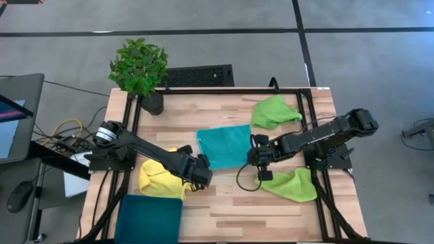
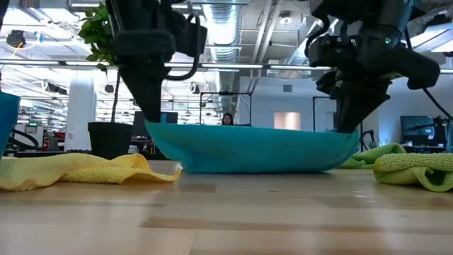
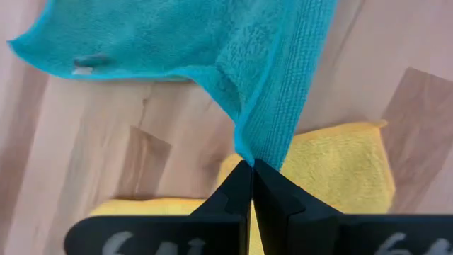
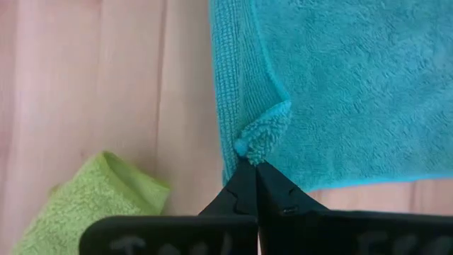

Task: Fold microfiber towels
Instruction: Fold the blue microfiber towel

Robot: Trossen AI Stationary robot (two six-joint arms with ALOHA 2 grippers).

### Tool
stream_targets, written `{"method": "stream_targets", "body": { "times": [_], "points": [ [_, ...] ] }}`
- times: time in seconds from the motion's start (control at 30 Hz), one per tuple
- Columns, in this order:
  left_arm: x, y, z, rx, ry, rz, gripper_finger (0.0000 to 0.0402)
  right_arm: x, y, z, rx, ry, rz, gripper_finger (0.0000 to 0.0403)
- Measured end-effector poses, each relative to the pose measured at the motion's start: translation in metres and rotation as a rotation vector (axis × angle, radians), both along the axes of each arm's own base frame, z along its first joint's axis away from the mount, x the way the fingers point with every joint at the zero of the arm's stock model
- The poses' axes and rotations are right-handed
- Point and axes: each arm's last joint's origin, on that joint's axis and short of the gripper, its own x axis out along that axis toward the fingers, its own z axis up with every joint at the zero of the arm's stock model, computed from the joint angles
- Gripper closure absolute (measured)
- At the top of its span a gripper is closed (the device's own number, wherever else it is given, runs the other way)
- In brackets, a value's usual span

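Left gripper [image 1: 201, 169] and right gripper [image 1: 255, 157] each pinch a near corner of the soft square teal microfiber towel [image 1: 225, 144], which sags between them just above the wooden table [image 1: 230, 203]

A leafy green potted plant [image 1: 140, 70] in a dark pot is standing at the far left corner of the wooden table [image 1: 230, 203]; in the low view it is showing at the left [image 2: 106, 106]. Just behind the table's far edge, a black slotted grille [image 1: 199, 75] is lying on the grey floor. A dark teal rectangular tray [image 1: 150, 217] is sitting at the near left edge. Yellow cables [image 1: 63, 129] are trailing left of the table, beside a monitor [image 1: 13, 116]. A person [image 2: 227, 119] is showing far off in the room.
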Motion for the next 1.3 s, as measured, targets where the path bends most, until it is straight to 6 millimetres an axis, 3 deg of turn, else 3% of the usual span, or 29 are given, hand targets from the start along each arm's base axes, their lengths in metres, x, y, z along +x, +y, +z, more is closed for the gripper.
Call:
{"method": "stream_targets", "body": {
  "times": [0.27, 0.7, 1.03, 1.3],
  "points": [
    [0.003, 0.016, 0.001, 0.139, -0.065, 0.137, 0.0401, 0.004, -0.019, -0.003, -0.069, -0.046, -0.092, 0.0397],
    [0.007, 0.073, -0.003, 0.189, -0.028, 0.411, 0.0401, 0.008, -0.067, -0.002, -0.129, -0.066, -0.283, 0.0397],
    [0.006, 0.108, -0.003, 0.182, -0.005, 0.521, 0.0401, 0.019, -0.092, -0.019, -0.168, -0.041, -0.282, 0.0397],
    [0.006, 0.124, -0.004, 0.176, 0.006, 0.544, 0.0401, 0.025, -0.104, -0.035, -0.205, -0.014, -0.275, 0.0397]
  ]
}}
